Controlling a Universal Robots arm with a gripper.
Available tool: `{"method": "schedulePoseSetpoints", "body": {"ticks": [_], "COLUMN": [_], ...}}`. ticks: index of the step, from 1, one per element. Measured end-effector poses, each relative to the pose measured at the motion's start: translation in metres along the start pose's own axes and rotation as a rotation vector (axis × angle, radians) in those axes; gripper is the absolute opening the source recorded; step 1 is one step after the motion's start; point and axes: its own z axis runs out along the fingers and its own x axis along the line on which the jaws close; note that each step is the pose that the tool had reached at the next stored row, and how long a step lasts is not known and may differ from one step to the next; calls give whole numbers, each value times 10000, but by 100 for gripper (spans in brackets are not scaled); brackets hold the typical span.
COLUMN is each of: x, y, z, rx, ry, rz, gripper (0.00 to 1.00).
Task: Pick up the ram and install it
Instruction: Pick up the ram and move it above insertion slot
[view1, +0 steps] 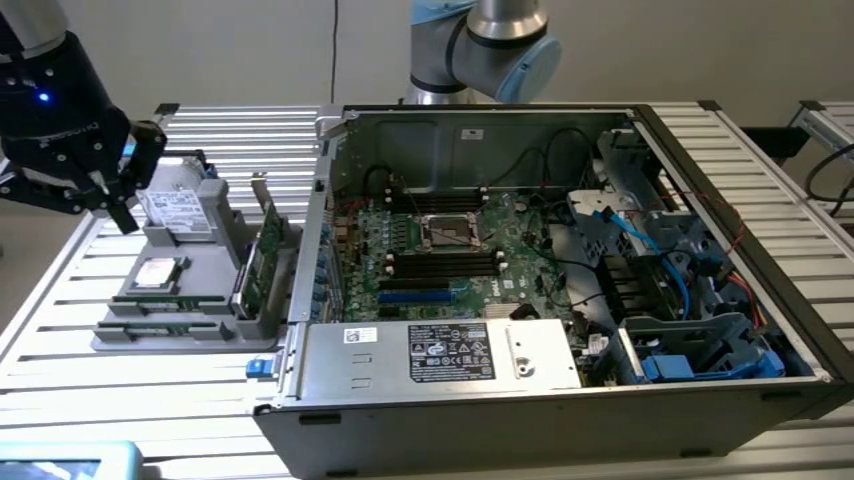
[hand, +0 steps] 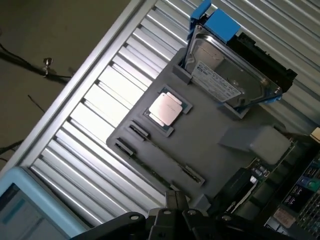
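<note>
Two ram sticks lie edge-up in the front slots of a grey parts tray (view1: 134, 342), one (view1: 174, 300) behind the other (view1: 154, 326). In the wrist view a ram stick (hand: 161, 151) is a thin line across the tray (hand: 215, 125). My gripper (view1: 118, 205) hangs above the tray's far corner at the exterior view's left, beside the hard drive (view1: 180, 208), well off the ram. Its fingertips (hand: 175, 200) meet with nothing between them. The open computer case (view1: 561, 400) exposes the motherboard (view1: 441, 255) and its dark memory slots (view1: 441, 262).
The tray also carries a CPU (view1: 158, 270), also seen from the wrist (hand: 167, 107), and a blue-framed hard drive (hand: 230, 80). A taller green expansion card (view1: 267, 250) stands in the tray's side next to the case. Cables and blue drive bays (view1: 667, 300) crowd the case. A pale blue box (hand: 20, 210) sits nearby.
</note>
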Motion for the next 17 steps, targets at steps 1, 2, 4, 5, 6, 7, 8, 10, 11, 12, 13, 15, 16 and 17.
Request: {"method": "schedulePoseSetpoints", "body": {"ticks": [1, 2, 4, 5, 6, 7, 8, 10, 11, 12, 13, 15, 16, 17], "x": [0, 0, 0, 0, 0, 0, 0, 0, 0, 0, 0, 0, 0, 0], "y": [0, 0, 0, 0, 0, 0, 0, 1, 1, 1, 0, -1, -1, 0], "z": [0, 0, 0, 1, 1, 0, 1, 1, 1, 1, 2, 2, 2, 2], "rx": [1, 1, 1, 0, -2, -3, -4, -7, -8, -9, -11, -13, -13, -15], "ry": [5, 10, 18, 21, 24, 29, 32, 38, 41, 45, 48, 57, 60, 64], "rz": [-180, -366, -736, -904, -1089, -1270, -1460, -1824, -2005, -2185, -2364, -2731, -2906, -3102], "gripper": [11, 11, 11, 11, 11, 11, 11, 11, 11, 11, 11, 11, 11, 11]}}
